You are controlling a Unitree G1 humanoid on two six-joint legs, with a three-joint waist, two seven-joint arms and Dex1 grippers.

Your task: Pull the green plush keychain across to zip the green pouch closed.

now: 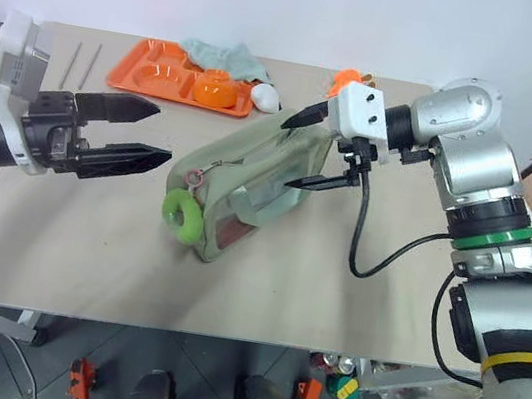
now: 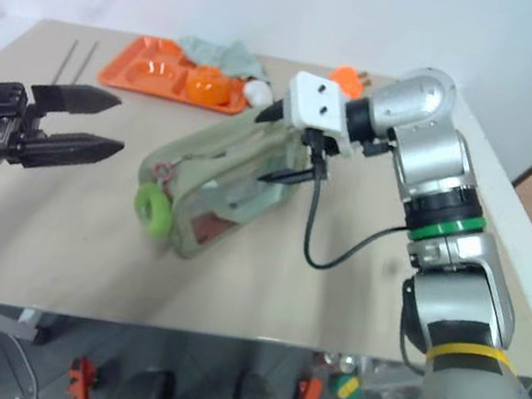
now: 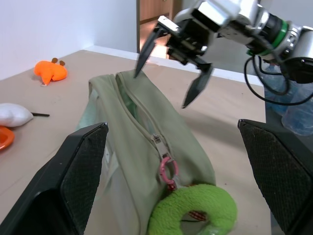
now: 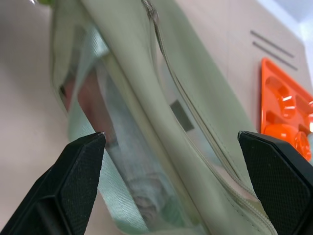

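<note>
- Both two-fingered black grippers stand spread wide and hold nothing: the left gripper (image 1: 127, 129) hovers level just beside the pouch's near end, and the right gripper (image 1: 306, 149) hangs over its far end, fingers straddling the top without a clear touch.
- Between them, lying slantwise on the beige table (image 1: 85, 252), is the pale sage-green fabric pouch with clear plastic side windows (image 1: 247, 192). Its top zipper (image 3: 142, 122) runs along the ridge.
- At the end nearest the left gripper, the small lime-green fuzzy ring keychain (image 1: 181, 210) dangles from a pink clasp (image 3: 167, 169) on the zipper slider and rests against the pouch's end.
- Handling, as a judgement: the plush ring is light and squashy, so it will deform and may slip; a pinch across the ring's band, or on the firmer clasp, looks surer. The pouch is soft and light and would likely slide or buckle with the pull, so the far end probably needs holding down.
- The zipper is still open: the seam gapes beyond the slider in the left wrist view. The pouch's contents are a blur behind the plastic window (image 4: 122, 161).
- An orange compartment tray (image 1: 155, 71) sits well apart at the table's back.
</note>
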